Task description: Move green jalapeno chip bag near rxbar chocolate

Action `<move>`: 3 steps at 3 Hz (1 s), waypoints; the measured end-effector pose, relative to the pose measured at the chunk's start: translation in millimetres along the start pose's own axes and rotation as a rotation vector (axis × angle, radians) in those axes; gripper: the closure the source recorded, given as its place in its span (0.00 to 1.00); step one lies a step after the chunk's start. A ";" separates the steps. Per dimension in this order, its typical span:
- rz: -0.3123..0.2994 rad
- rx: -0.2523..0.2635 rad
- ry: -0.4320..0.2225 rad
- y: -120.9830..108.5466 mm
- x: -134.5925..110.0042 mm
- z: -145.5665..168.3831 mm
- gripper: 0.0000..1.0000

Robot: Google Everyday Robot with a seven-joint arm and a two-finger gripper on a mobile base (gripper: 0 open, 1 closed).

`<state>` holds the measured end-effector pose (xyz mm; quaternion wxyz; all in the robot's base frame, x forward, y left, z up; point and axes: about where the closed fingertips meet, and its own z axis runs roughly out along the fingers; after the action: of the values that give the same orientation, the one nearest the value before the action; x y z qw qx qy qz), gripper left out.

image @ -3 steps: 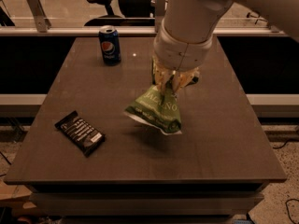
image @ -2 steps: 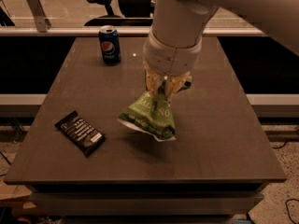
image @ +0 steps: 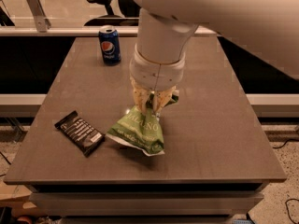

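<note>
Green jalapeno chip bag hangs from the gripper over the middle of the table; its top is bunched up between the fingers, which pinch it from both sides; the crinkled light-green body slopes down and toward the left of the view, white lettering facing up, with a pale edge along its lowest side; a dark shadow lies on the table just under that edge, and I cannot tell whether the bag touches the surface there. The gripper points straight down from a thick white arm that comes in from the upper right and fills much of the top of the view.

The rxbar chocolate lies flat on the table near the bag's left corner, a black wrapper with white text lines, set at an angle; a narrow strip of bare table shows between the bar and the bag, so the two are near but apart. A blue Pepsi can stands upright toward the far left part of the table, well apart from both; beyond the far edge an office chair shows in part.
</note>
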<state>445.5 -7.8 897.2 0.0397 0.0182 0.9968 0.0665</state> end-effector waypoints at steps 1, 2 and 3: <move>-0.002 -0.002 0.021 7.6 9.9 10.3 1.00; 0.010 0.006 0.044 11.7 20.3 18.0 1.00; 0.029 0.014 0.067 12.2 29.3 24.0 1.00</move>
<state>418.7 8.7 872.9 0.0050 0.0306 0.9977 0.0606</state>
